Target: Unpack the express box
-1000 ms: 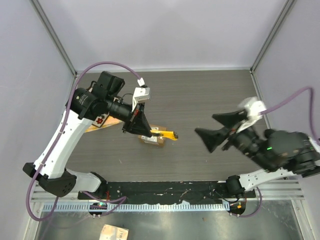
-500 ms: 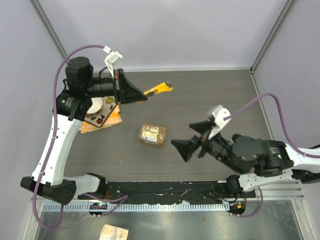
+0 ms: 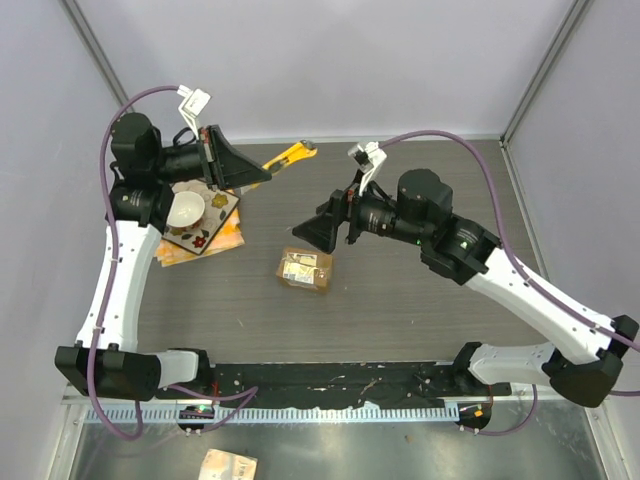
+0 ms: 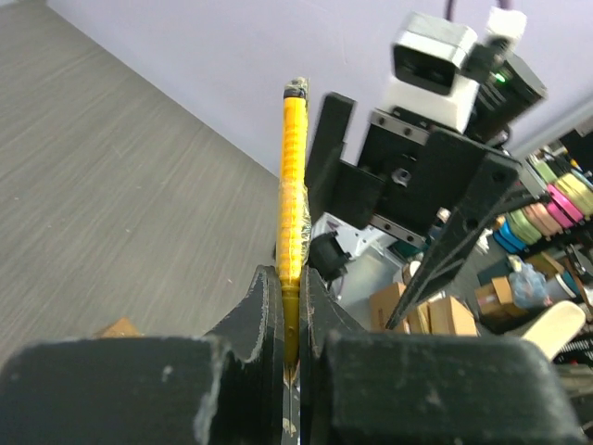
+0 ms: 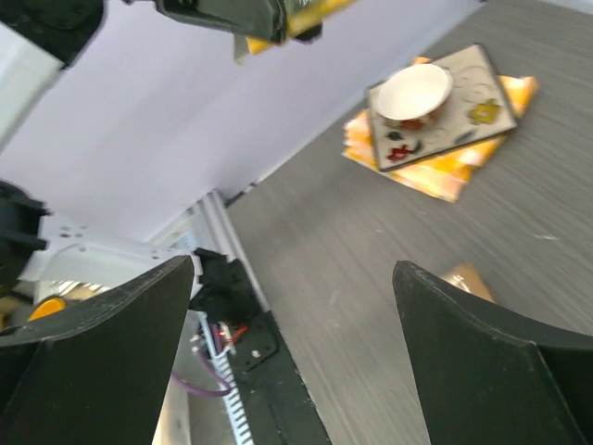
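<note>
The express box [image 3: 306, 270], small brown cardboard with a white label, lies flat on the dark table near the middle. Only its corner [image 5: 468, 276] shows in the right wrist view. My left gripper [image 3: 258, 173] is raised at the back left, shut on a yellow utility knife [image 3: 291, 154] that points right. In the left wrist view the knife [image 4: 294, 176] stands pinched between my closed left gripper [image 4: 291, 278]. My right gripper [image 3: 316, 229] is open and empty, hovering well above and behind the box, and its jaws [image 5: 295, 264] stand wide apart.
A flowered tray on an orange cloth [image 3: 213, 237], with a white bowl on it, lies at the left, under the left arm; it also shows in the right wrist view [image 5: 482, 102]. Grey walls enclose the table on three sides. The black base rail [image 3: 330, 378] runs along the near edge.
The left gripper has carried the knife up and back-left, away from the box. The right arm has swung in from the right front to just behind the box, still open.
</note>
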`<move>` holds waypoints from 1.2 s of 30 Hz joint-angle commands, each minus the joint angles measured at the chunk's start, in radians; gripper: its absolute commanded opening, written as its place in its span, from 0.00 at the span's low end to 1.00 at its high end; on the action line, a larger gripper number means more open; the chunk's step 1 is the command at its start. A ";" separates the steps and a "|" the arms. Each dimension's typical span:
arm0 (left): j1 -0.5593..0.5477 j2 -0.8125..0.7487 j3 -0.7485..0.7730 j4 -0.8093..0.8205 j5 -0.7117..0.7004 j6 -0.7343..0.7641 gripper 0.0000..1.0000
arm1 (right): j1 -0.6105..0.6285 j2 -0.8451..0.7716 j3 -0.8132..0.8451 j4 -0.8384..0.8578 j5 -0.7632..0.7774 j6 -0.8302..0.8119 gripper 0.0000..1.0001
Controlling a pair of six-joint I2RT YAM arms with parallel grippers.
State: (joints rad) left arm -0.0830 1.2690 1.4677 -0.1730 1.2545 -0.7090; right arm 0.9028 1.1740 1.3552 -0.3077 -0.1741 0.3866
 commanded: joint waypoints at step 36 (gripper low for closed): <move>-0.083 -0.184 -0.230 0.139 0.125 -0.046 0.00 | -0.123 0.142 -0.162 0.795 -0.335 0.313 0.36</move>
State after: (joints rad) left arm -0.1486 1.1358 1.2583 -0.0704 1.3762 -0.7338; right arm 0.7826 1.3525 1.2304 0.3798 -0.5556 0.6689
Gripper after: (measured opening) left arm 0.058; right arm 0.395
